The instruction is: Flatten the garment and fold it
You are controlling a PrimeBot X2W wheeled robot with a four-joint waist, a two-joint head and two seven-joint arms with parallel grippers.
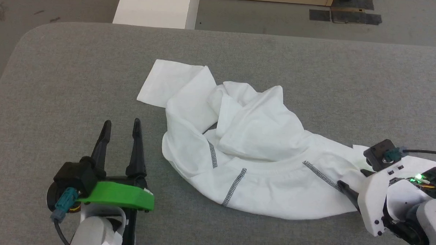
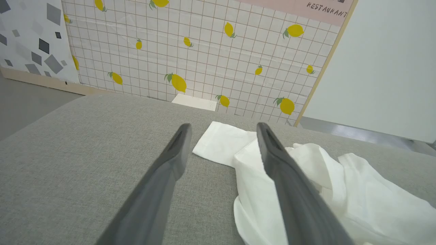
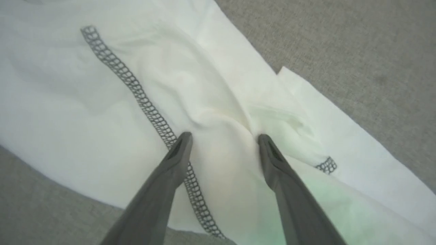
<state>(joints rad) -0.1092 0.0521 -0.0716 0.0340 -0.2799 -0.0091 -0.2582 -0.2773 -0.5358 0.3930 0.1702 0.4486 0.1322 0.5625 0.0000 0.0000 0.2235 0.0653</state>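
The garment (image 1: 253, 153), a white shirt with dark zigzag seams, lies crumpled across the middle of the grey table (image 1: 58, 75), one sleeve (image 1: 168, 81) stretched flat toward the far left. My left gripper (image 1: 122, 125) is held open above bare cloth-free table just left of the garment (image 2: 306, 183), holding nothing. My right gripper (image 3: 223, 137) is open, its fingertips (image 3: 184, 139) resting on the garment (image 3: 102, 102) at its right end, straddling a raised fold beside a zigzag seam (image 3: 143, 102). In the head view the right gripper's fingers are mostly hidden behind its white wrist (image 1: 380, 196).
A white box (image 1: 158, 5) stands on the floor beyond the table's far edge. Dark tape patches (image 1: 344, 15) mark the floor at the back right. A lemon-patterned wall (image 2: 204, 51) rises behind the table. Bare grey table surrounds the garment.
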